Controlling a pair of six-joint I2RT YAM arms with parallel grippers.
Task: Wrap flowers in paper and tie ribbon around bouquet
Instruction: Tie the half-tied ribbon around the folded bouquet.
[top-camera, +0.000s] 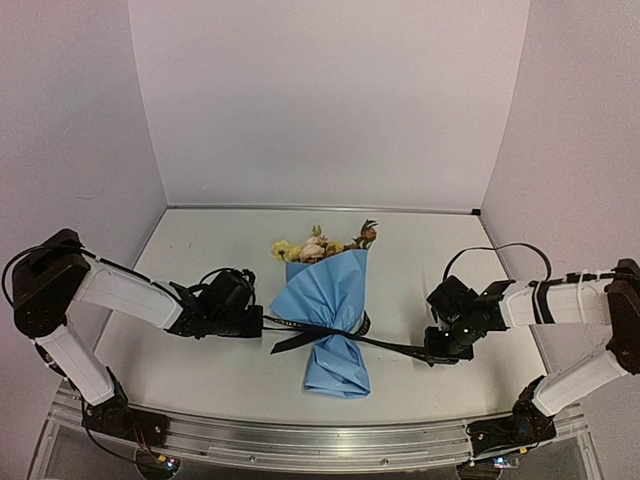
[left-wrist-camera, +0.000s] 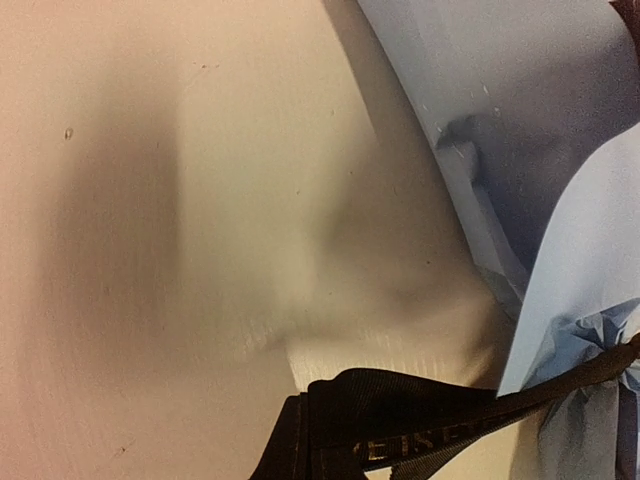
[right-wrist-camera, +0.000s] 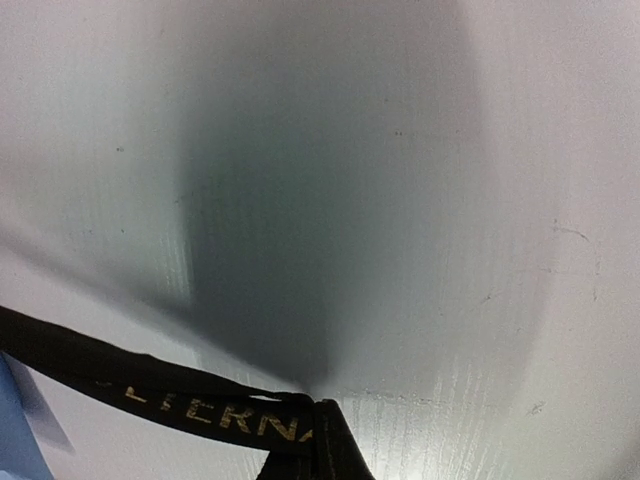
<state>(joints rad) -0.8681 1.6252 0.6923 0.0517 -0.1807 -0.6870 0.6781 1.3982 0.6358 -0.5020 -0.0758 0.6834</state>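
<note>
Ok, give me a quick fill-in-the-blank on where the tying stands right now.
1. The paper wrapped around the flowers is light ____.
2. The ribbon stretched across the waist of the bouquet is coloured ____.
3. The left end effector and the right end effector are each shut on one end of the ____.

Missing words: blue; black; ribbon.

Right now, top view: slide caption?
Left claw and right claw hold a narrow black ribbon stretched across the waist of a light-blue paper-wrapped bouquet.
</note>
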